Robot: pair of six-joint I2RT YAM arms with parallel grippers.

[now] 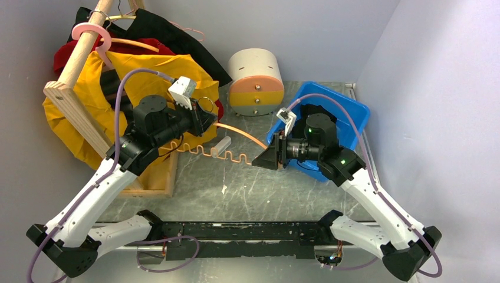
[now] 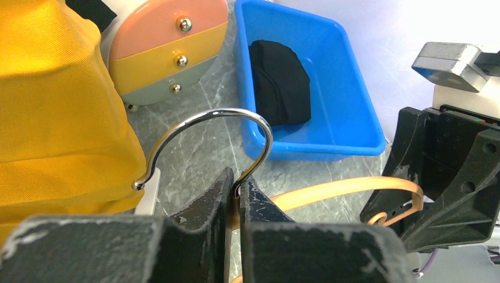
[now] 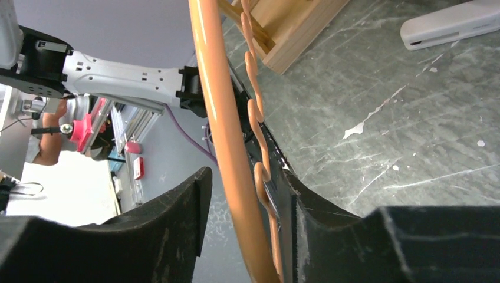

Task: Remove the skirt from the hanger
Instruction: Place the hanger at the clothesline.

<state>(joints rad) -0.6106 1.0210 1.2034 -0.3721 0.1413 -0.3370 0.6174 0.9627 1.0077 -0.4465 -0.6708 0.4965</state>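
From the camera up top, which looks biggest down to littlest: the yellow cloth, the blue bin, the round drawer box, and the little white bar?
1. yellow cloth
2. blue bin
3. round drawer box
4. little white bar
No two look close enough in size to call a tie.

hanger: one end in view at right claw | hook: stem hidden inside left claw | yellow cloth: cropped left

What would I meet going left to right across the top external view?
Yellow fabric garment → left arm's black fingers → round pastel drawer box → blue plastic bin.
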